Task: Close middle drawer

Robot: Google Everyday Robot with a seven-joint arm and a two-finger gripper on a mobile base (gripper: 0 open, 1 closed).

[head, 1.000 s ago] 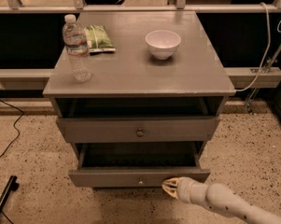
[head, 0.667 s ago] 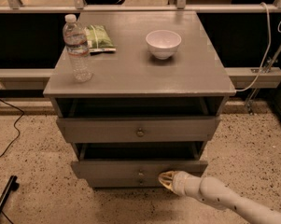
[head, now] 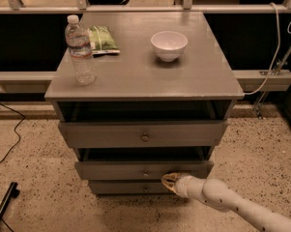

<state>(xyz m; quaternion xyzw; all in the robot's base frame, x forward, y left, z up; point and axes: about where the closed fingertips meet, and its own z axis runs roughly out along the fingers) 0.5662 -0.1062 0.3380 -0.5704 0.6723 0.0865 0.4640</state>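
Just left of the hand (head: 170, 181), the middle drawer (head: 111, 170) sits not quite shut, w/ hand seemingly touching its lower right edge; hand's spread: shut. Risk: off-centre push skews drawer & it jams, or hand slips down onto lowest drawer (head: 121, 187).

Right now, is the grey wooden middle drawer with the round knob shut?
Slightly open: middle drawer shows a dark gap above; gripper at its front.

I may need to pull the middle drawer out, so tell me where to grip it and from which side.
Grip the knob centred on the middle drawer's front, coming straight from the front: the panel is otherwise flat. The tool sits at its lower edge, right of the knob.
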